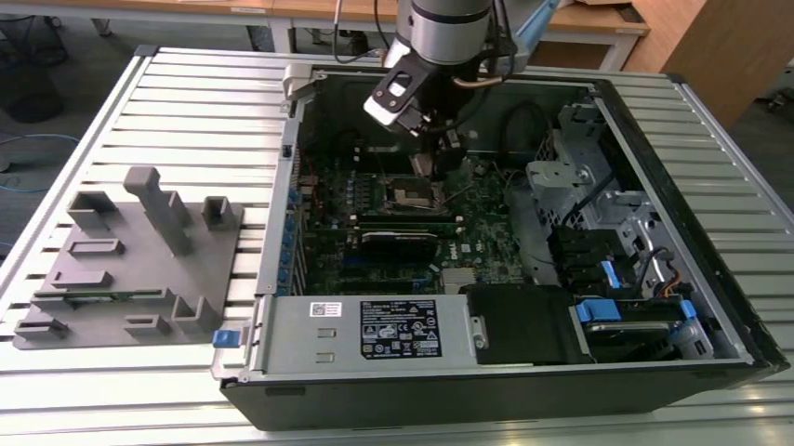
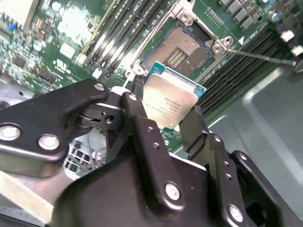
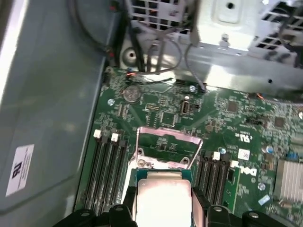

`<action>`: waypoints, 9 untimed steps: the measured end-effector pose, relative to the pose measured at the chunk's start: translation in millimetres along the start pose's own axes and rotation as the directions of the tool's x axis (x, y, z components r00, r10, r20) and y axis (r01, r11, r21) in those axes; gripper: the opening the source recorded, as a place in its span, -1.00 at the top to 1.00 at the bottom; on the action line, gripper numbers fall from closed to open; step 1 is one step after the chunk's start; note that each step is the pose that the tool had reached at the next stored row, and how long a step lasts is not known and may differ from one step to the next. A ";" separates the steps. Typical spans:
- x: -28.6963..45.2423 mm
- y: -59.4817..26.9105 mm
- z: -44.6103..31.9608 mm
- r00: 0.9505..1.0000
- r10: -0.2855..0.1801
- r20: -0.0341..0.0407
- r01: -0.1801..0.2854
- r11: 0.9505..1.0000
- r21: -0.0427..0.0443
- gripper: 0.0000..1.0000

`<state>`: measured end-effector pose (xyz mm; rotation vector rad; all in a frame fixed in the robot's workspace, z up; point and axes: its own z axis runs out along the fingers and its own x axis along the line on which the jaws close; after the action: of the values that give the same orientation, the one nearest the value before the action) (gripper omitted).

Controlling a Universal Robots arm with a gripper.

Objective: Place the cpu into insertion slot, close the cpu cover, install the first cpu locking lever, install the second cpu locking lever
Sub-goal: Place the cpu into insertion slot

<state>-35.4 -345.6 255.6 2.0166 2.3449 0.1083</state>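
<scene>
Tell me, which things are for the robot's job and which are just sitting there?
For the job: the cpu, gripped in the end effector; the insertion slot, open and bare; the cpu cover, flipped up; a thin locking lever beside the slot.
Just sitting there: the grey holder block; the memory slots; the small heatsink; the power supply box.

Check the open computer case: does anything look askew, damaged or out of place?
Nothing stands out. The chip sits squarely in the jaws, above the open socket. The socket's cover is flipped up, which fits a chip not yet seated. No damage shows on the board.
</scene>
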 end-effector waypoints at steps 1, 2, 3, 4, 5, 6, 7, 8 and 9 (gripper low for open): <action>0.0 0.0 0.1 1.000 0.018 0.001 -0.018 1.000 0.000 -0.08; 0.0 0.0 0.2 0.999 0.036 0.003 -0.036 0.999 0.000 -0.08; 0.0 0.0 0.4 0.999 0.054 0.004 -0.054 0.999 -0.001 -0.08; 0.0 0.0 0.5 0.997 0.072 0.006 -0.072 0.997 -0.001 -0.08; 0.0 0.0 0.6 0.996 0.090 0.008 -0.090 0.996 -0.001 -0.08; 0.0 0.0 0.8 0.994 0.108 0.009 -0.108 0.994 -0.002 -0.08; 0.0 -0.1 0.9 0.992 0.127 0.011 -0.127 0.992 -0.002 -0.08; 0.0 -0.1 1.1 0.989 0.145 0.012 -0.145 0.989 -0.002 -0.08; 0.0 -0.1 1.2 0.987 0.162 0.013 -0.162 0.987 -0.003 -0.08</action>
<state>-35.3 -345.6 254.4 2.1976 2.1685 0.1020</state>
